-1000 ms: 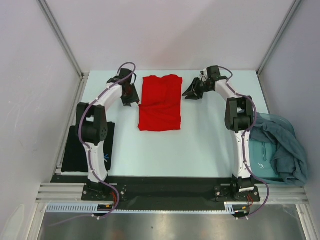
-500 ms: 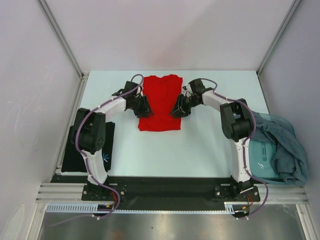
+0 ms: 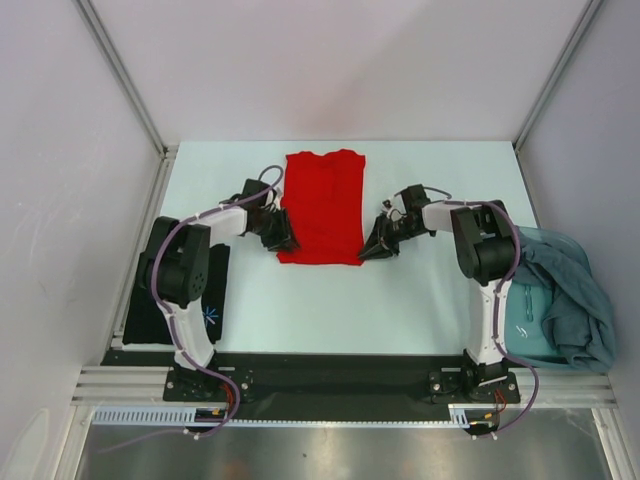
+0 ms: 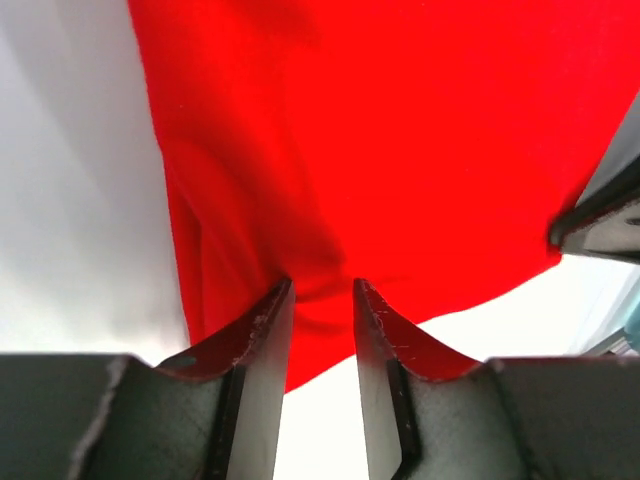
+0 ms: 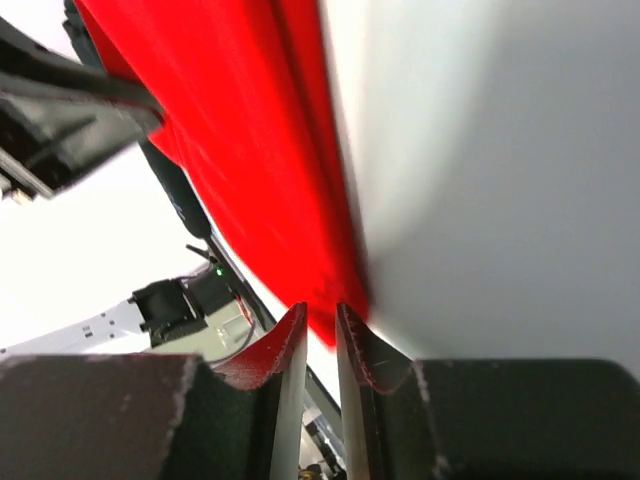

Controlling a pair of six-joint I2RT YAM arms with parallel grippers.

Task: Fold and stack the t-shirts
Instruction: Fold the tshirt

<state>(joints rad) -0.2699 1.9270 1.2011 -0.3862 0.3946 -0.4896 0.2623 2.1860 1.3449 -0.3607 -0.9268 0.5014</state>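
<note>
The red t-shirt (image 3: 322, 205) lies flat in the middle of the table, collar at the far end, folded into a narrow strip. My left gripper (image 3: 283, 240) is low at its near left corner, jaws closed to a narrow gap with red cloth (image 4: 400, 130) under the tips (image 4: 322, 285). My right gripper (image 3: 372, 250) is at the near right corner, jaws almost together on the red hem (image 5: 250, 150) at the tips (image 5: 320, 308). A black t-shirt (image 3: 150, 300) with a small starburst print lies folded at the left. Teal-grey t-shirts (image 3: 570, 290) are heaped at the right.
The teal-grey heap hangs over a pale blue bin (image 3: 520, 320) at the table's right edge. White walls with metal frame posts enclose the table. The right gripper's body (image 4: 600, 220) shows at the right edge of the left wrist view.
Both grippers have moved from beside the collar end down along the shirt's sides to its near corners. The shirt still looks about as wide as before.
</note>
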